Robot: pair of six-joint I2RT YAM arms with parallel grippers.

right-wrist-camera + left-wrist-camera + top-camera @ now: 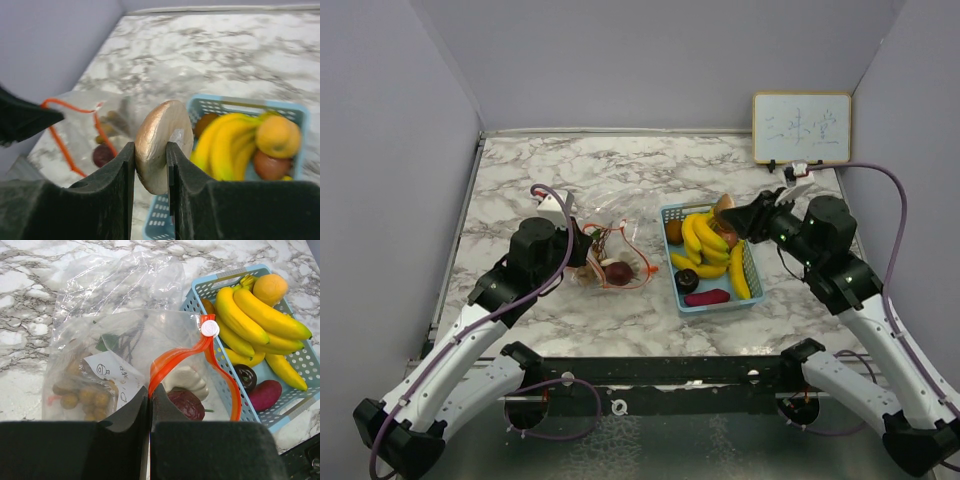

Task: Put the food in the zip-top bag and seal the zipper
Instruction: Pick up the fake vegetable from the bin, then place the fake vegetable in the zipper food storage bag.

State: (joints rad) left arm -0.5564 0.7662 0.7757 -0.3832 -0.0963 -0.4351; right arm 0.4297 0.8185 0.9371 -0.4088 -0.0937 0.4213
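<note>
Pinching a flat, round, golden-tan toy food piece (165, 135) on edge between its two black fingers, the right gripper (151, 152) is hovering above the far end of the light-blue perforated plastic basket (718, 306). That basket is sitting right of the middle of the white marble-patterned table (510, 190).

Inside the basket, a bunch of yellow toy bananas (260, 320) is lying along its length. A round orange fruit (270, 288) is resting at the far end, and a dark round piece (246, 376) and a magenta tuber (265, 394) are lying at the near end.

The left gripper (150, 402) is sitting closed on the orange zipper strip (172, 362) of the clear zip-top plastic bag (125, 300), which is lying just left of the basket, toward the table's middle. The strip is curving up out of the closed jaws, with its white slider (209, 328) sitting beside the basket wall, and the bag mouth is gaping open.

Within the bag, a brown round-berry cluster (82, 397), a white piece (190, 380), a dark red piece (186, 404) and a white paper label (115, 375) are showing through the plastic.
</note>
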